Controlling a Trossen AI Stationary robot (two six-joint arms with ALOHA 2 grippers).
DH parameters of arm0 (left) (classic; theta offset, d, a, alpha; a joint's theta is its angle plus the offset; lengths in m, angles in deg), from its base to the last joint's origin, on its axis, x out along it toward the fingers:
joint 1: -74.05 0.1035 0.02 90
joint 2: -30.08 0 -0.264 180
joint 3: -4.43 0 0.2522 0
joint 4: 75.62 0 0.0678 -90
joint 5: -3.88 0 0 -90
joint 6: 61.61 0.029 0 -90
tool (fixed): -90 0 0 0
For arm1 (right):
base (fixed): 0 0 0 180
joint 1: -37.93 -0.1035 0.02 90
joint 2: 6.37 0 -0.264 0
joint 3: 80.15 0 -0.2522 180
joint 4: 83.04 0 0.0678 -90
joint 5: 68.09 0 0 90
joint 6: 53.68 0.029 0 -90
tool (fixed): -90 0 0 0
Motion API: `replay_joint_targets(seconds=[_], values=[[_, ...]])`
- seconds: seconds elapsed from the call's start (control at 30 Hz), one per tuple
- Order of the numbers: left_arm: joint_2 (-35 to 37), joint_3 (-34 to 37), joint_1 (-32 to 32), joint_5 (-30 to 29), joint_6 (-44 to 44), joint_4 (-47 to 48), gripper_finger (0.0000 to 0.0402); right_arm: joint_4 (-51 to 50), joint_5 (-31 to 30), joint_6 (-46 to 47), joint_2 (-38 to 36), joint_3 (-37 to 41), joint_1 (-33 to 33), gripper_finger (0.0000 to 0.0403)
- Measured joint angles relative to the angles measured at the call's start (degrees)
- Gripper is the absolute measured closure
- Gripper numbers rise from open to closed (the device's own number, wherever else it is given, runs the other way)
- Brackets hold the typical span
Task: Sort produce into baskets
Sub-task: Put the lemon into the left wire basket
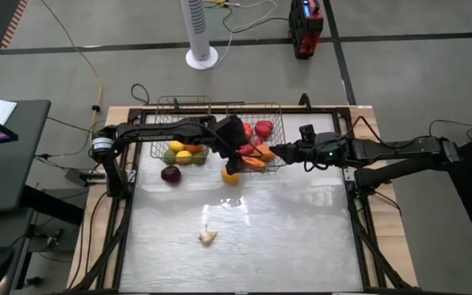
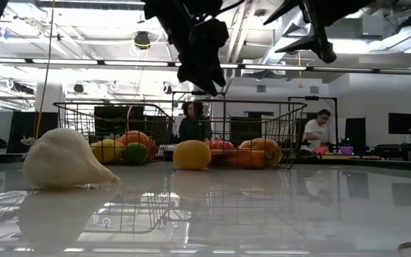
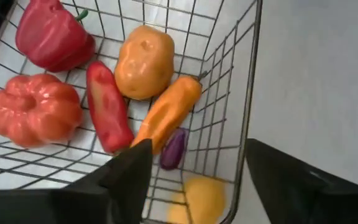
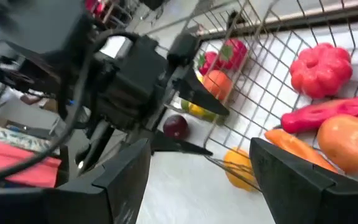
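Observation:
Two wire mesh baskets stand side by side at the table's far edge, the left basket and the right basket. The left one holds yellow, green and orange rounds. The right one holds a red pepper, a red tomato, a red chili, an orange potato, a carrot and a small purple piece. My left gripper is open and empty above the right basket's near left corner. My right gripper is open and empty at that basket's near right side.
On the table lie a dark purple round, a yellow round just outside the right basket's near wall, and a white garlic toward the near middle. People show in the room behind in the low view.

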Motion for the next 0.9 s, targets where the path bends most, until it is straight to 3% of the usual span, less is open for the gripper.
replay_joint_targets(seconds=[0.23, 0.4, 0.6, 0.8, 0.9], values=[[5.0, 5.0, -1.1, -0.1, 6.2, -0.1, 0.0135, 0.1, -4.5, 0.0, 0.1, -0.8, -0.3, 0.0102], [15.0, 19.7, -4.1, -0.6, 7.1, -12.1, 0.0151, -0.1, -4.5, -0.1, 0.2, -0.8, 0.1, 0.0102], [24.2, 34.5, -9.4, -5.4, -1.7, -21.7, 0.0164, 0.0, -4.5, -0.8, 0.2, -0.8, 0.1, 0.0102], [21.1, 37.9, -17.8, -13.4, -4.7, -29.6, 0.0165, 0.2, -3.1, -4.9, 0.2, -0.8, 0.1, 0.0102], [17.0, 36.8, -20.3, -19.0, -11.9, -30.6, 0.0165, 0.2, -0.5, -6.8, 0.2, -0.8, 0.1, 0.0102]])
